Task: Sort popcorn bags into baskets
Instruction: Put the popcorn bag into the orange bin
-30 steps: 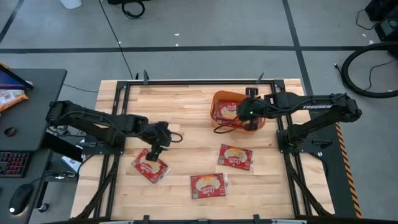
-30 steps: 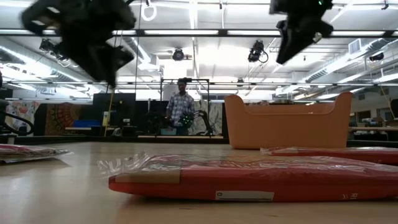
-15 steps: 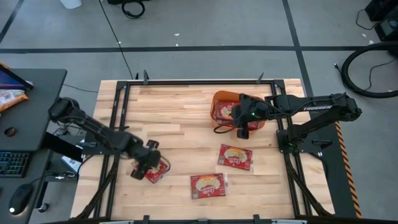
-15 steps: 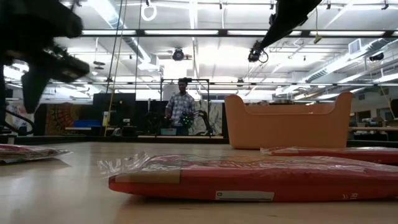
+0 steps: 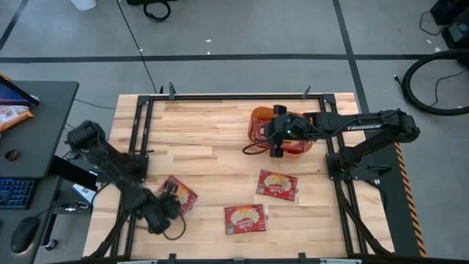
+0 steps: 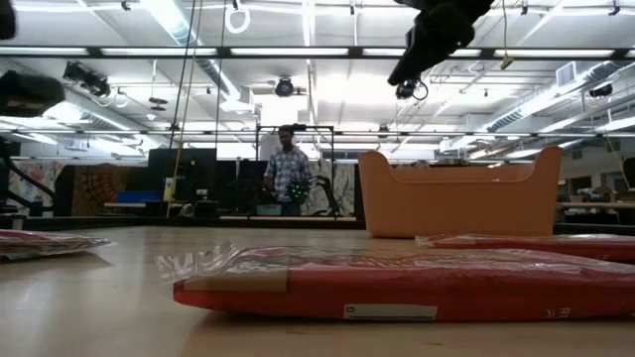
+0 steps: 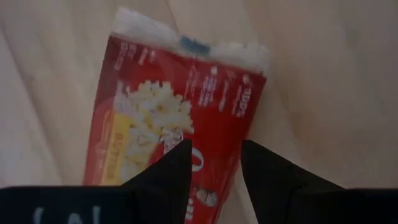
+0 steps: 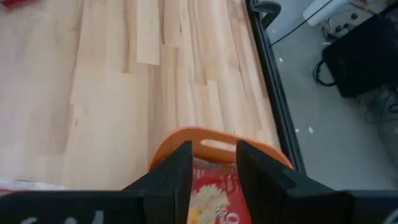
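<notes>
Three red popcorn bags lie flat on the wooden table: one near left (image 5: 183,192), one near middle (image 5: 245,218), one to the right (image 5: 277,185). Another bag (image 8: 208,199) lies inside the orange basket (image 5: 256,121) at the far right. My left gripper (image 5: 173,202) is open and hovers over the near end of the left bag (image 7: 180,118), touching nothing. My right gripper (image 5: 275,145) is open and empty, above the basket's left rim (image 8: 217,138). In the low view it hangs high (image 6: 437,30) over the basket (image 6: 456,193).
A black metal frame (image 5: 146,110) runs along the table's edges. A desk with a keyboard and an orange packet (image 5: 15,114) stands off the left side. A person (image 6: 289,178) stands far behind the table. Bare wood lies at the far left of the table.
My left gripper has swung from above the left bag's far side toward the table's near edge and left, and now points back over the bag. My right gripper has gone a little toward the table's left, over the basket's left rim. The bags have stayed put.
</notes>
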Robot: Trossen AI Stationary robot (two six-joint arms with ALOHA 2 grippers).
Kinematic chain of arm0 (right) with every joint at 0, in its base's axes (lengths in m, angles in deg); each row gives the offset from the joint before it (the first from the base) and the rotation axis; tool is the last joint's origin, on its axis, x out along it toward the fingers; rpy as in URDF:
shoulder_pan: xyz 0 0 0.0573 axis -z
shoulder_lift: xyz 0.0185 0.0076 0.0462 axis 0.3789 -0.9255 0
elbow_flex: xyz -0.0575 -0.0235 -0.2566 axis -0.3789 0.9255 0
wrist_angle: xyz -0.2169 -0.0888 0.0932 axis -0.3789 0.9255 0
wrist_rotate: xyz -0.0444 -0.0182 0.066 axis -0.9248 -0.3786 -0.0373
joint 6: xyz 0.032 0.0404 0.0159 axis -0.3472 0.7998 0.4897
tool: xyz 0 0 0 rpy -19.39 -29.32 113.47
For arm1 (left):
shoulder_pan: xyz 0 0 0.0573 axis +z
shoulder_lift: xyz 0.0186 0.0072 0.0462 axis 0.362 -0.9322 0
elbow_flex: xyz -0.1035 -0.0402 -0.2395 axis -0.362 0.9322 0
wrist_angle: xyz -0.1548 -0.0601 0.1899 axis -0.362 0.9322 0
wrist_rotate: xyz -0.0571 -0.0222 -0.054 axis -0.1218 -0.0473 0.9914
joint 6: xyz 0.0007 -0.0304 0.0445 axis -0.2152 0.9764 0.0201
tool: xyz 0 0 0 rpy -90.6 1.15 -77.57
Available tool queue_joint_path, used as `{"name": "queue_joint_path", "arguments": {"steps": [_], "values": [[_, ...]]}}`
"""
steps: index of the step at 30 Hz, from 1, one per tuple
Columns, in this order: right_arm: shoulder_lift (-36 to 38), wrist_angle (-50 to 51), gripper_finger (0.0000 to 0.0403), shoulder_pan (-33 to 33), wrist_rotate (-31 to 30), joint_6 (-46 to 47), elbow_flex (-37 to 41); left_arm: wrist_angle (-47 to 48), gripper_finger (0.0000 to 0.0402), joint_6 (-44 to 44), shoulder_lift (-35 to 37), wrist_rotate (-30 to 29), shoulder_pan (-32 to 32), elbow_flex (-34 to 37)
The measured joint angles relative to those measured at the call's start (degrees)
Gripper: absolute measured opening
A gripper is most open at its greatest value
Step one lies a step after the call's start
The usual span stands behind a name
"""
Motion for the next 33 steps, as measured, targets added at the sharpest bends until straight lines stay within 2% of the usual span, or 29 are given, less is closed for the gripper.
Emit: {"name": "queue_joint_path", "arguments": {"steps": [6, 16, 20, 23, 27, 30, 33], "values": [[-3.05, -3.66, 0.0128, 2.09, 0.09, -4.68, 0.00, 11.94, 0.0142, 1.40, -9.68, -1.97, -3.79, -8.00], [-5.46, -5.95, 0.0128, 3.80, 2.14, -5.48, -0.02, 17.92, 0.0140, 11.18, -18.26, -4.24, -7.99, -9.05], [-5.44, -6.01, 0.0128, 3.80, 2.21, -5.62, 0.00, 19.21, 0.0114, 11.67, -19.01, -4.98, -8.25, -9.00], [-5.42, -6.05, 0.0128, 3.80, 2.54, -5.29, 0.00, 20.03, 0.0073, 12.16, -19.08, -5.47, -8.17, -8.96], [-5.57, -6.09, 0.0128, 3.73, 7.95, -5.29, 0.00, 22.45, 0.0012, 17.58, -18.72, -6.45, -7.23, -8.93], [-6.09, -6.66, 0.0128, 3.57, 11.39, -5.29, 0.00, 24.02, 0.0010, 19.73, -16.30, -7.56, -6.04, -8.90], [-6.46, -7.51, 0.0128, 2.81, 12.39, -5.89, -0.01, 24.00, 0.0008, 19.99, -12.30, -9.71, -4.57, -8.90]]}}
